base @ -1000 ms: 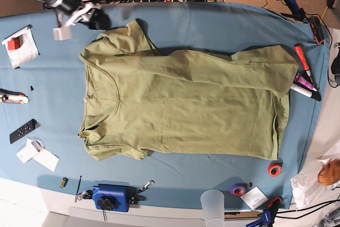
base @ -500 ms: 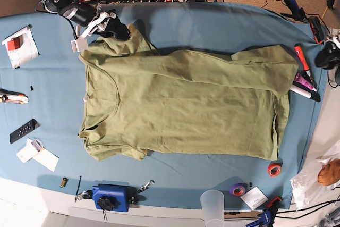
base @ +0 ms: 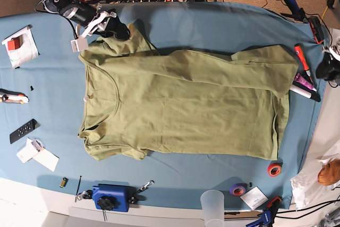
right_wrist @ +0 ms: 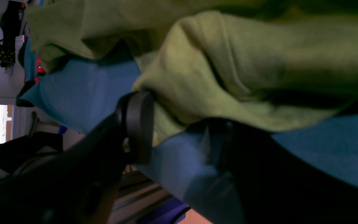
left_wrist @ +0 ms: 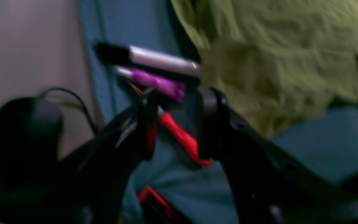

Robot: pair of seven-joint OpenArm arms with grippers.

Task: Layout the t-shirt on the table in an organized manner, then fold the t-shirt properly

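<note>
Nearest the base camera, along the front edge of the table [base: 48, 78], sit a blue device [base: 111, 197], a clear plastic cup [base: 212, 206], a purple tape roll [base: 238, 188] and a red tape roll [base: 274, 169]. Beyond them the t-shirt [base: 180, 104] lies spread across the middle of the teal cloth, neckline toward the view's left, hem toward the right, with its far sleeve bunched up. Markers [base: 305, 81] lie just beside the hem.

At the right edge the left gripper [left_wrist: 174, 124] hangs over the markers beside the hem; its jaws stand apart with nothing between them, though that wrist view is blurred. At the far left corner the right gripper [right_wrist: 182, 130] sits at the bunched far sleeve, jaws wide apart, one finger [right_wrist: 137, 124] against the sleeve's edge and cloth lying in the gap, not pinched.
</note>
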